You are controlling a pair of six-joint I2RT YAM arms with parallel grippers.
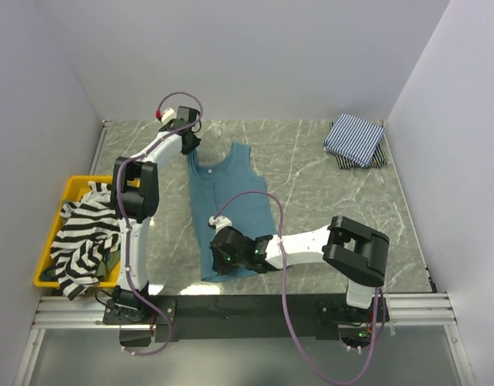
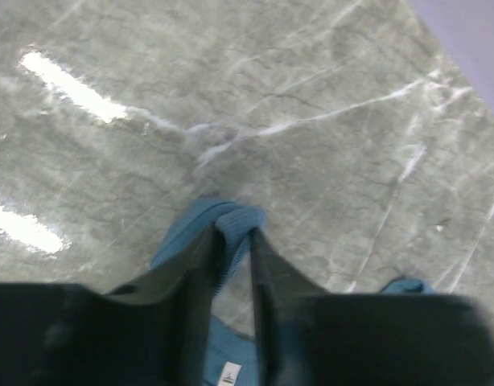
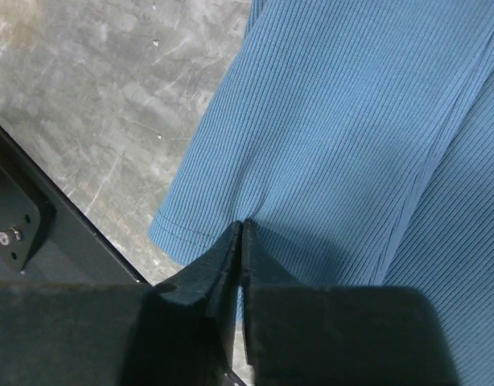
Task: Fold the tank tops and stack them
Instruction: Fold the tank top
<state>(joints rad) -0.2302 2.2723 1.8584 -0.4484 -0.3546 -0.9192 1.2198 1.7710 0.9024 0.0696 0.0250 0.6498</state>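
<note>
The teal-blue tank top (image 1: pixel 231 205) lies stretched out lengthwise on the marble table, straps at the far end. My left gripper (image 1: pixel 191 145) is shut on its left shoulder strap (image 2: pixel 231 229). My right gripper (image 1: pixel 224 256) is shut on the cloth near the hem's left corner (image 3: pixel 231 201). The black-and-white striped tank top (image 1: pixel 82 241) hangs over the yellow bin, with a bit of olive-green cloth (image 1: pixel 112 259) under it. The pinstriped tank top (image 1: pixel 356 138) lies folded at the far right on another folded striped top.
The yellow bin (image 1: pixel 74 186) stands at the table's left edge. White walls close in the table on three sides. The black rail (image 3: pixel 38 217) at the near edge runs just beside the hem.
</note>
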